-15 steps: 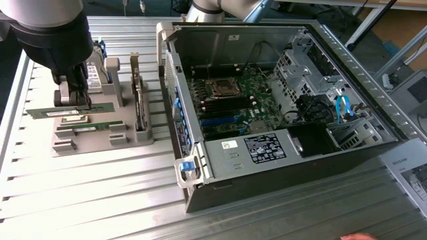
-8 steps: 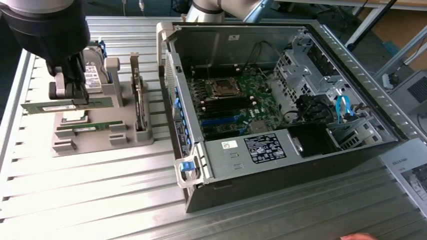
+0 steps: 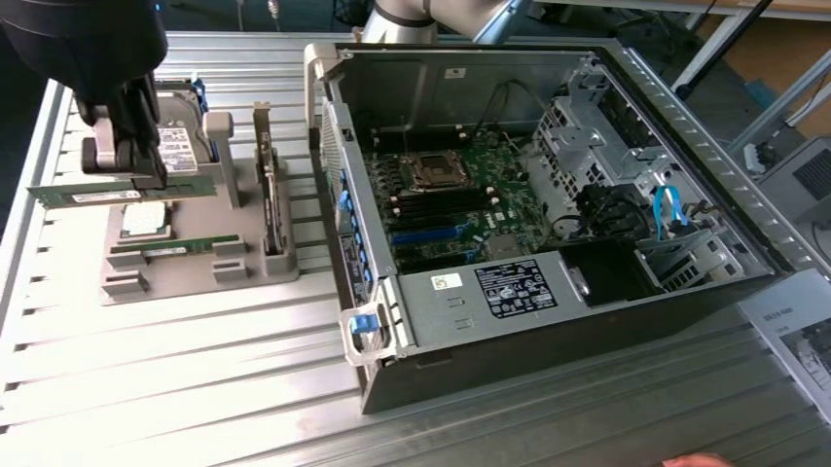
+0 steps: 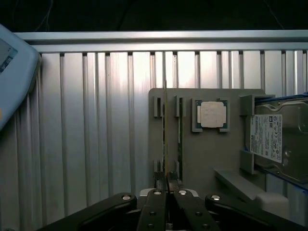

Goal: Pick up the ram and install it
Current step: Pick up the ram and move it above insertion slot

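Observation:
My gripper (image 3: pixel 146 180) is at the exterior view's far left, shut on the ram (image 3: pixel 78 196), a long thin green stick with a pale label. It holds the ram level, a little above the grey holder tray (image 3: pixel 195 282). In the wrist view the held ram (image 4: pixel 166 125) appears edge-on, running out from between the closed fingers (image 4: pixel 156 202) of the gripper (image 4: pixel 167 185). A second ram stick (image 3: pixel 175 250) (image 4: pixel 180 134) still sits in its slot in the tray. The open computer case (image 3: pixel 546 321) lies to the right, with the motherboard's dark memory slots (image 3: pixel 415 204) exposed.
The tray also carries a square silver processor (image 3: pixel 143 224) (image 4: pixel 212 115), a hard drive (image 3: pixel 182 126) (image 4: pixel 276 139) and an upright dark expansion card (image 3: pixel 269 195). A pale blue device (image 4: pixel 14 72) lies on the slatted aluminium table (image 3: pixel 195 389). A hand (image 3: pixel 695 459) shows at the front edge.

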{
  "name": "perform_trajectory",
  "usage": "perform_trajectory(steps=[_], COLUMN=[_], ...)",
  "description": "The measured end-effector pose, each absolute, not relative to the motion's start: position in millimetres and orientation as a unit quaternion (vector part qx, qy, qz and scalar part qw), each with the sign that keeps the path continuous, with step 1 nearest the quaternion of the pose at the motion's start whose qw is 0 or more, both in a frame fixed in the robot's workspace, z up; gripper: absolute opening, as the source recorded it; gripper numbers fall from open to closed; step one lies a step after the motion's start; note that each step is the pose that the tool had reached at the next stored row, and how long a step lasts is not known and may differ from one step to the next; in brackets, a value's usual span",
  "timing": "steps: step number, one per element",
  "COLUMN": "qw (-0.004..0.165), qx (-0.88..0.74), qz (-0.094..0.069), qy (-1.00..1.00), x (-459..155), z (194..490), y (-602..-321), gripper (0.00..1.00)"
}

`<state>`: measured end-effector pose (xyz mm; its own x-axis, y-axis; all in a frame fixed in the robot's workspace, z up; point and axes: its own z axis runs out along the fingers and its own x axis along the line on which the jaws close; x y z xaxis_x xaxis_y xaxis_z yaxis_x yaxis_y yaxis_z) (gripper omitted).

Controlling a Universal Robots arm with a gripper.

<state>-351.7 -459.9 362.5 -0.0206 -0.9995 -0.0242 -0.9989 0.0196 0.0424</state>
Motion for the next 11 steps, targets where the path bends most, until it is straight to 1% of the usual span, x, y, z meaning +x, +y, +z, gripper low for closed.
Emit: perform_trajectory(steps=[7, 11], qw=[0.006, 0.006], qx=[0.700, 0.700], qz=[-0.024, -0.024], qy=[-0.714, -0.714], x=[-352, -352], z=[379, 384], y=[-460, -460], gripper=[0.12, 0.12])
